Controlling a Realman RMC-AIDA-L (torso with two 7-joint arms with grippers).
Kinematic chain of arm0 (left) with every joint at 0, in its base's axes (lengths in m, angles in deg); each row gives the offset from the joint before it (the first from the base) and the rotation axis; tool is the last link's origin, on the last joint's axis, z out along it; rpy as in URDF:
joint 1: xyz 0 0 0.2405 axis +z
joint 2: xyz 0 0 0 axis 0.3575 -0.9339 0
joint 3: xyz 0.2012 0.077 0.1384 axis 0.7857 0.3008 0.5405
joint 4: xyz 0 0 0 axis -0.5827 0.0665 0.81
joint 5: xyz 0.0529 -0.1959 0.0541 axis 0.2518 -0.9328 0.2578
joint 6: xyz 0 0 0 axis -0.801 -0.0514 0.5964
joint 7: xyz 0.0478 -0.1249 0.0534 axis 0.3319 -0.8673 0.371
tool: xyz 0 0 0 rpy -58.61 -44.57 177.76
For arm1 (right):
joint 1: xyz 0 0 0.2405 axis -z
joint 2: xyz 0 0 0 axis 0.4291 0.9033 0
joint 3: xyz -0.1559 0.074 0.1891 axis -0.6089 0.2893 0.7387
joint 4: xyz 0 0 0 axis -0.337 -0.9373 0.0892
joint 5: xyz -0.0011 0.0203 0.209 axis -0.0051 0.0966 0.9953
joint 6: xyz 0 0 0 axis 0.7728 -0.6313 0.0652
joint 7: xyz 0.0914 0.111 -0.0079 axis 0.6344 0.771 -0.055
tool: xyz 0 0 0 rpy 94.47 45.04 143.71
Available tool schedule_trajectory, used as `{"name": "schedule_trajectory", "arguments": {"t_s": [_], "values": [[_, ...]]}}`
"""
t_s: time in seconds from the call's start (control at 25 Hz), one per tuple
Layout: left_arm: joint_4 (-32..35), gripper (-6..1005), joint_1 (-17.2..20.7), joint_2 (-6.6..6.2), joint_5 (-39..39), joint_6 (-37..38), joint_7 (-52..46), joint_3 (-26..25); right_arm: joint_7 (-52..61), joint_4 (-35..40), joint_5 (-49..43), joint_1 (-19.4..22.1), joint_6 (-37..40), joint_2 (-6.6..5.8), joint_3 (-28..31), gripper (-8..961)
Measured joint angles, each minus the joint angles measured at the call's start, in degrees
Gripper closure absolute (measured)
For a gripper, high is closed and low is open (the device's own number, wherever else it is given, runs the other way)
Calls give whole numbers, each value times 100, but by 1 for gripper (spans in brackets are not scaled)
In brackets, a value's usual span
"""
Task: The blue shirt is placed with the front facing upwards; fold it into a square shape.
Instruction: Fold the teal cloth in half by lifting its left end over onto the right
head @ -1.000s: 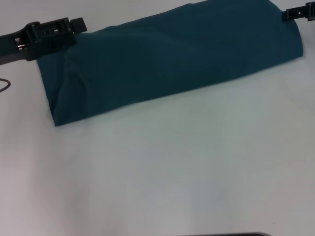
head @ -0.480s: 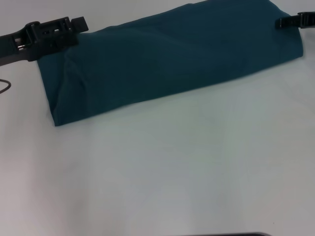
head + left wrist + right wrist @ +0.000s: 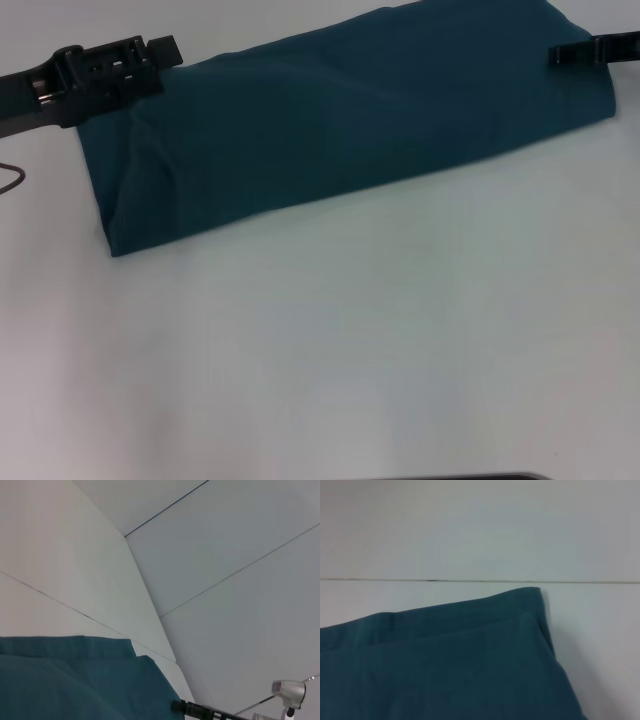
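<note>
We note a bare white table (image 3: 330,360) nearest, beyond it the blue shirt (image 3: 340,130) folded into a long band – lettering hidden, far edge cut off, left gripper (image 3: 150,55) at its left end, right gripper (image 3: 570,53) over its right end – whether either is closed, we cannot tell.

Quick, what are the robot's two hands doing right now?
Left gripper: at the folded dark teal-blue cotton shirt's far left corner.
Right gripper: over the shirt's far right corner.
</note>
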Motion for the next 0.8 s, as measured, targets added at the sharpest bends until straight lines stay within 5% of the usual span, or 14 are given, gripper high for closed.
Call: {"name": "schedule_trajectory", "arguments": {"t_s": [0.32,0.8], "values": [[0,295,6,-6,0,18,-4,-90,30,-131,44,-121,102,12,36,138],[0,295,9,-7,0,17,-4,-125,37,203,717,-54,1307,-71,77,175]]}}
